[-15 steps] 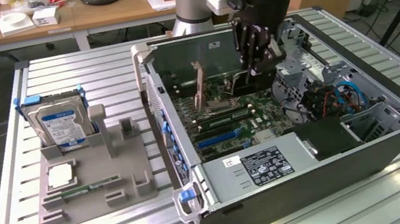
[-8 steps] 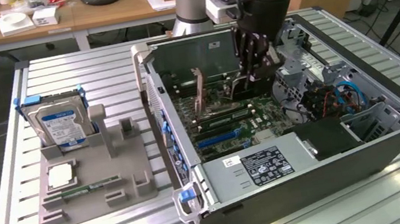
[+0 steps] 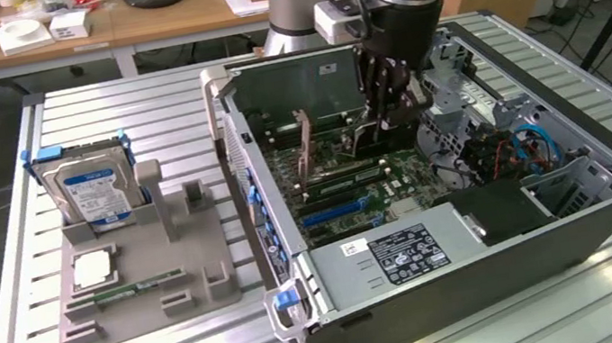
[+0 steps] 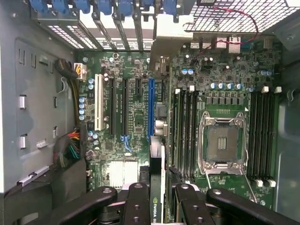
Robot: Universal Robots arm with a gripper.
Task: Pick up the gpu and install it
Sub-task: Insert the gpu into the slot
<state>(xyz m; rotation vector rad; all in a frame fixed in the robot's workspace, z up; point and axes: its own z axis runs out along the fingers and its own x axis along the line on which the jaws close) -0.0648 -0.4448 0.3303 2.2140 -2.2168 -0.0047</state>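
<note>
one pincer (image 4: 159,199) clamps the gpu (image 4: 157,159) edge-on above the motherboard (image 4: 136,112) inside the case (image 3: 514,263).

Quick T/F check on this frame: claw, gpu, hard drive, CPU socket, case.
1. The claw grips the gpu over the motherboard. True.
2. The hard drive lies inside the case. False: it stands upright in the grey fixture on the table, at the exterior view's left of the case.
3. The CPU socket holds no chip. True.
4. The case is closed up. False: its side is open and the motherboard is exposed.
</note>
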